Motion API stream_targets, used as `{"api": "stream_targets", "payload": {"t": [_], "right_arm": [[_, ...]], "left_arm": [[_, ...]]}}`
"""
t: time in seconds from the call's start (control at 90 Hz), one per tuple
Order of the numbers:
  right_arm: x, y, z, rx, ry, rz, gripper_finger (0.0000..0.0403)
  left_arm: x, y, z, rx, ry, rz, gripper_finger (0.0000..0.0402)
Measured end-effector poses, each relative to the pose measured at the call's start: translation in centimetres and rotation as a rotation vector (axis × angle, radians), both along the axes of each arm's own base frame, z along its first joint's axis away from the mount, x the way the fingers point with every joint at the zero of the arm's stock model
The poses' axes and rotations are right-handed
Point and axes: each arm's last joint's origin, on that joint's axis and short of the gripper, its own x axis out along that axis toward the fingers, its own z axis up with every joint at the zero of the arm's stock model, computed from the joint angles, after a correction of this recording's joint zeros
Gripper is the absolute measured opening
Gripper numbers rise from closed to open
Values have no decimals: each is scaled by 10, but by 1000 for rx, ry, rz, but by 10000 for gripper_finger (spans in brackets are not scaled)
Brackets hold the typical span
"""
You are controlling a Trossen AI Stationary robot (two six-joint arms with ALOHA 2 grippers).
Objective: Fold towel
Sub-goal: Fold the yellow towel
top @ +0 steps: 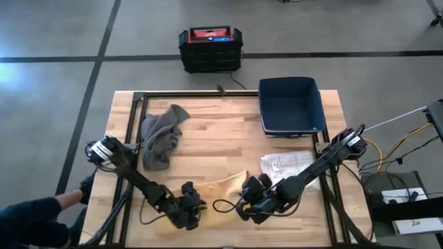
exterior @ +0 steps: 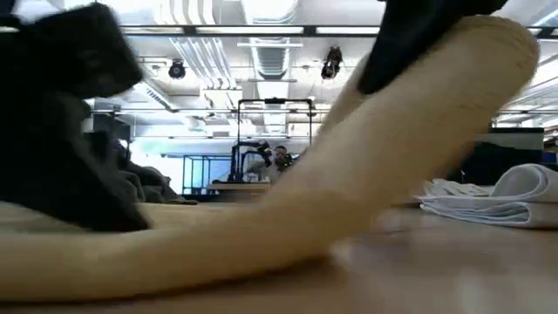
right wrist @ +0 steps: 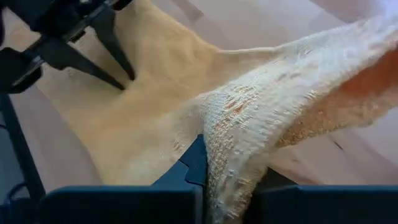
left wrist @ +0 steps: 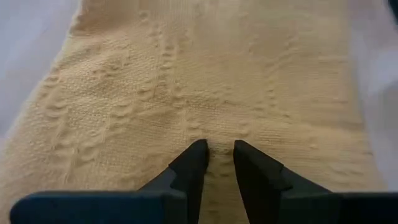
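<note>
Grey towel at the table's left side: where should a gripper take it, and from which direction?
The grey towel lies crumpled, with no clear flat corner. Probably best gripped at its far end, the raised fold near the frame rail, coming straight down from above, since that end pokes out from the bunch.

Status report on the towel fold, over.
Left gripper slightly open over yellow towel. Right gripper shut on a lifted towel corner. Nothing blocking.

Grey concrete floor [top: 55, 41] with dark seam lines around wooden table [top: 208, 149]. Black-and-red stacked case [top: 210, 47] on floor beyond table's far edge. Low view: ceiling with white ducts and strip lights [exterior: 279, 35], metal frame rig [exterior: 275, 109] in distant room.
</note>
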Motion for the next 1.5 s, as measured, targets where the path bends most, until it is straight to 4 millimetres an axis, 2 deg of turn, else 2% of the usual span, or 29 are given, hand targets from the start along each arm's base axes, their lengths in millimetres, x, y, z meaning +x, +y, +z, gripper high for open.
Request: {"api": "stream_targets", "payload": {"t": [0.289, 0.422, 0.556, 0.656, 0.744, 0.844, 0.944, 1.044, 1.144, 1.267, 1.5], "right_arm": [[-12, -2, 25, 24, -28, -5, 8], [-5, -2, 28, 56, -87, -6, 8], [9, -2, 25, 75, -152, 9, 8], [20, -3, 24, 91, -212, 20, 8], [27, -5, 20, 90, -230, 23, 8], [30, -8, 16, 81, -214, 20, 8], [32, -11, 16, 92, -203, 22, 8], [31, -12, 15, 89, -183, 23, 8], [31, -12, 16, 87, -177, 23, 8], [33, -15, 17, 94, -183, 8, 8], [45, -23, 22, 130, -255, -5, 8]], "left_arm": [[56, 18, 4, 61, -15, -16, 75], [66, 18, 20, 101, 86, -38, 75], [48, 7, 56, 173, 219, -74, 75], [18, -7, 79, 222, 253, -100, 75], [-10, -17, 89, 202, 253, -108, 75], [-41, -21, 83, 153, 276, -96, 75], [-71, -21, 61, 128, 332, -71, 75], [-91, -20, 42, 104, 356, -55, 75], [-93, -18, 30, 49, 298, -44, 75], [-80, -11, 24, 9, 212, -45, 75], [-60, 0, 16, 5, 179, -30, 75]]}}
